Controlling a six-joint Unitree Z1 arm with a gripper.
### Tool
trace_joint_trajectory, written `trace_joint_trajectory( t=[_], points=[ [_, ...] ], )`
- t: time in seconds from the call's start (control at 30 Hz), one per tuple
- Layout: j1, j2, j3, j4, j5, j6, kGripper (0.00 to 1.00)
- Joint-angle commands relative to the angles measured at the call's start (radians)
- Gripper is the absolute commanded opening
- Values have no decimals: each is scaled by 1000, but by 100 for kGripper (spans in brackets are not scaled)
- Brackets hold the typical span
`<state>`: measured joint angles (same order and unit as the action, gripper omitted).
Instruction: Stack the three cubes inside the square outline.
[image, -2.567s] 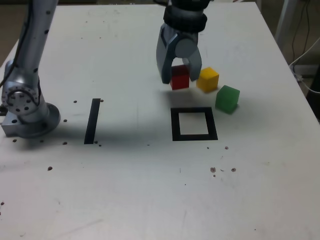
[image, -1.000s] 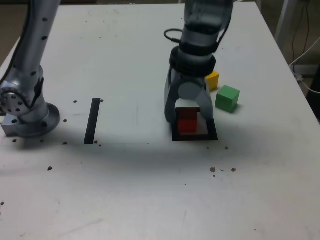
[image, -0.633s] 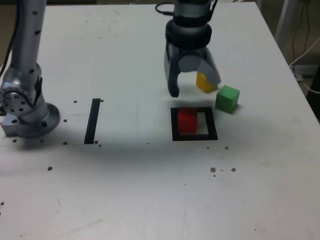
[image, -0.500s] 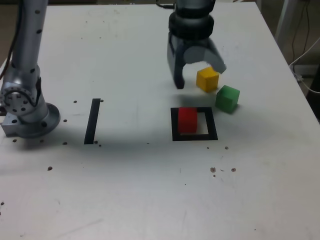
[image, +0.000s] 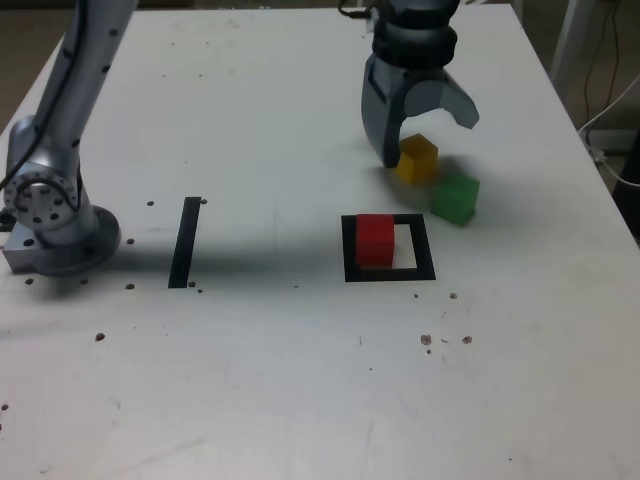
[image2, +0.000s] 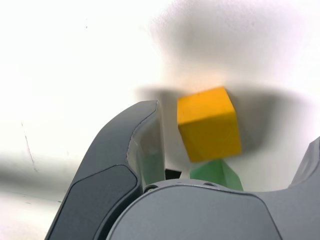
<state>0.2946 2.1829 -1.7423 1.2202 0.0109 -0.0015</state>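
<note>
The red cube (image: 376, 240) rests inside the square outline (image: 389, 248), toward the exterior view's left side of it. The yellow cube (image: 416, 158) (image2: 208, 123) lies on the table beyond the outline, and the green cube (image: 456, 198) (image2: 216, 174) lies just to its right in the exterior view. My gripper (image: 428, 138) (image2: 232, 150) hovers open over the yellow cube with its jaws spread wide and nothing held. In the wrist view the yellow cube sits between the two fingers (image2: 130, 150), apart from both.
A straight black tape strip (image: 186, 241) lies on the white table (image: 300, 380) at the exterior view's left. The arm's base (image: 50, 225) stands at the far left. Small dark specks dot the tabletop. Cables hang past the table's right edge.
The gripper let go of the red cube inside the outline, rose, opened wide and moved back and right to hover over the yellow cube.
</note>
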Motion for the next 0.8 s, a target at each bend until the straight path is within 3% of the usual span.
trace_joint_trajectory(
  t=[0.0,0.2,0.4,0.5,0.77],
  points=[
    [8,23,-20,17,-5,5,95],
    [23,86,-82,72,-28,25,80],
    [26,115,-112,77,-40,37,45],
    [25,116,-115,64,-39,45,33],
    [24,116,-115,58,-39,54,30]
  ],
)
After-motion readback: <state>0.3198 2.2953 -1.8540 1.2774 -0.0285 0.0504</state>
